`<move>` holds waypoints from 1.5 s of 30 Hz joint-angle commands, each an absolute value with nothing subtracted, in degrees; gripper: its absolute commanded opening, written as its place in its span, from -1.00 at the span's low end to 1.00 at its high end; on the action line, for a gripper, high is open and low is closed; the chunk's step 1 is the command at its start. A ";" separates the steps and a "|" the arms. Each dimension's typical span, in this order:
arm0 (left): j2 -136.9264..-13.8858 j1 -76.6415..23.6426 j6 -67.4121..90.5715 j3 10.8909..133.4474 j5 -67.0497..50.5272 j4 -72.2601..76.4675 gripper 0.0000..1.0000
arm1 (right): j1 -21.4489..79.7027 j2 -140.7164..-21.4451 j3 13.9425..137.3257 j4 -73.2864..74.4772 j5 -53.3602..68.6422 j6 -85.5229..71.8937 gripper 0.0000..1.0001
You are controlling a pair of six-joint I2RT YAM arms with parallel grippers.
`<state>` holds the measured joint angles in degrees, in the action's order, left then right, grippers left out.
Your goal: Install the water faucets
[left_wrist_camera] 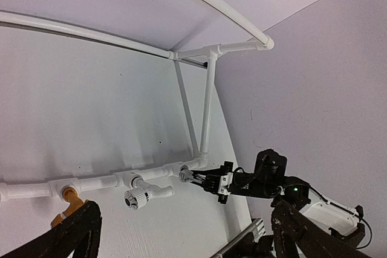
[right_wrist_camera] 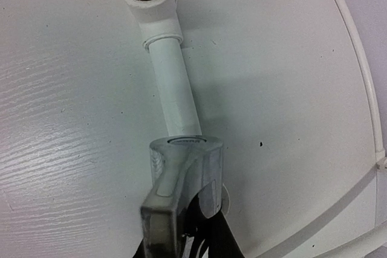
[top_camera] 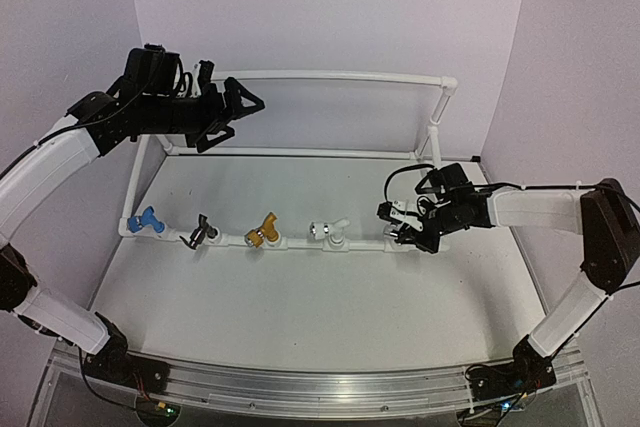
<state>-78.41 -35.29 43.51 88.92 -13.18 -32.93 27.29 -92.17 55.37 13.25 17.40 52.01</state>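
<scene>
Five water faucets sit along the front pipe of the white frame (top_camera: 300, 153): blue (top_camera: 146, 220), black (top_camera: 203, 232), gold (top_camera: 264, 231), white and silver. My right gripper (top_camera: 398, 225) is shut on the shiny silver faucet (right_wrist_camera: 181, 179) and holds it against the right end of that pipe (right_wrist_camera: 172, 89). Its fingers are mostly hidden under the faucet. The left wrist view shows the silver faucet (left_wrist_camera: 186, 175) at the pipe's corner fitting, with the white faucet (left_wrist_camera: 142, 194) and the gold one (left_wrist_camera: 69, 200) beside it. My left gripper (top_camera: 232, 115) is open and empty, raised above the frame's back left.
The pipe frame has a raised back rail (top_camera: 330, 75) and an upright post (top_camera: 436, 122) at the right. Purple walls enclose the white table (top_camera: 300, 297) on three sides. A metal rail (top_camera: 320, 387) runs along the near edge.
</scene>
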 commanded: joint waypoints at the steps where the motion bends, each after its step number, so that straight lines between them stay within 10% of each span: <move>1: -77.63 -35.24 43.73 91.56 -11.95 -30.41 0.95 | 26.47 -90.78 53.47 13.78 14.10 43.12 -1.00; 45: -77.77 -35.24 45.00 90.53 -9.78 -29.27 0.96 | 30.01 -88.75 51.55 11.06 1.06 5.83 -1.00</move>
